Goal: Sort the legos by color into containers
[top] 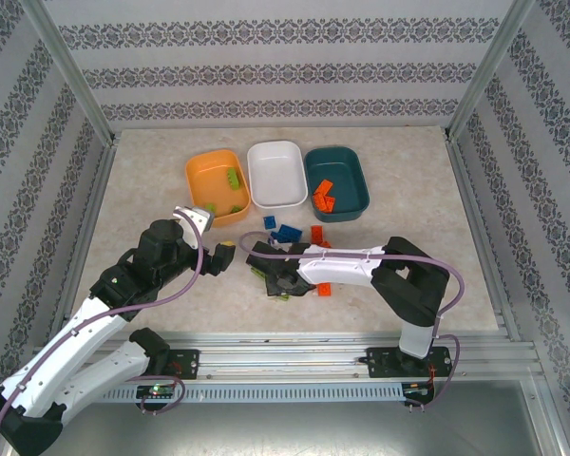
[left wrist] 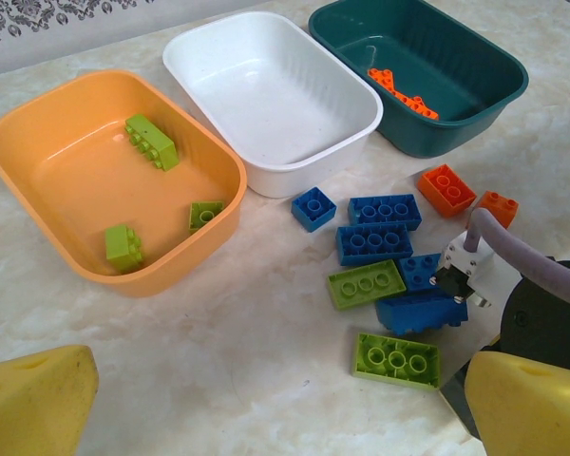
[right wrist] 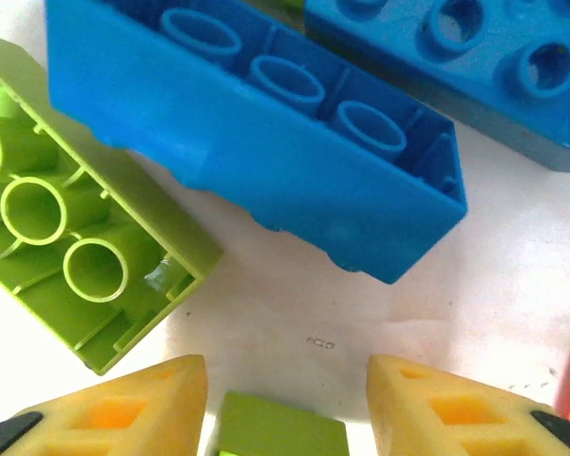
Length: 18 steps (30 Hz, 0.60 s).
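While three lime legos (left wrist: 152,141) already lie in the orange tub (left wrist: 66,161) and a few orange-red legos (left wrist: 404,90) sit in the dark teal tub (left wrist: 456,66), I judge the sort well short of half done. The white tub (left wrist: 266,95) holds nothing, so by my reading no blue has gone in yet.

What is left lies in a loose cluster on the desk (left wrist: 218,332), just in front of the tubs. I count five blue bricks (left wrist: 385,211), one of them tipped hollow side up, three lime bricks (left wrist: 366,284) and two orange-red bricks (left wrist: 446,188).

My right claw (right wrist: 285,399) sits low over that cluster. Its yellow fingers (right wrist: 123,408) stand apart, with the upturned blue brick (right wrist: 266,161) and an upturned lime brick (right wrist: 66,256) just ahead of them. A lime piece (right wrist: 280,432) shows between the fingers, and I cannot tell whether they are pinching it.

My left claw (left wrist: 280,413) hangs wide open on the left side of the cluster, carrying nothing
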Available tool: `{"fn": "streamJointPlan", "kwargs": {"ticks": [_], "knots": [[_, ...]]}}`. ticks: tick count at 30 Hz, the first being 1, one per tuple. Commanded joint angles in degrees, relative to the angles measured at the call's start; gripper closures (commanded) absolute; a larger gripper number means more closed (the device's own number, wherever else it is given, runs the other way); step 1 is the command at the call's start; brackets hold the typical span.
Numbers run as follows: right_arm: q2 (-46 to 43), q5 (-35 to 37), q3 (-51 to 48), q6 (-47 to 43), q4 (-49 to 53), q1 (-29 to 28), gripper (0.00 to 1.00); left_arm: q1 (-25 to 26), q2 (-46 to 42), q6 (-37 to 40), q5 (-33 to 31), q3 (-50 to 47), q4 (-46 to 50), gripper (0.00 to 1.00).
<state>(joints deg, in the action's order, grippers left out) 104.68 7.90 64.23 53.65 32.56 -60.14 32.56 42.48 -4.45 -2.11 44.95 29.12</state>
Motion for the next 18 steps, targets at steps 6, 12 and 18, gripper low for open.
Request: {"fn": "streamJointPlan", "kwargs": {"ticks": [6, 12, 18], "knots": [[-1.55, 0.14, -0.04, -1.11, 3.28, -0.83, 0.49, -0.38, -0.47, 0.86, 0.01, 0.84, -0.41, 0.00], [-1.15, -1.99, -0.73, -1.17, 1.91, -1.65, 0.40, -0.39, -0.89, 0.76, -0.31, 0.67, -0.38, 0.00], [-0.60, -3.07, -0.80, -1.48, 0.92, -1.99, 0.49, -0.39, -0.90, 0.76, -0.26, 0.83, -0.34, 0.00]]}}
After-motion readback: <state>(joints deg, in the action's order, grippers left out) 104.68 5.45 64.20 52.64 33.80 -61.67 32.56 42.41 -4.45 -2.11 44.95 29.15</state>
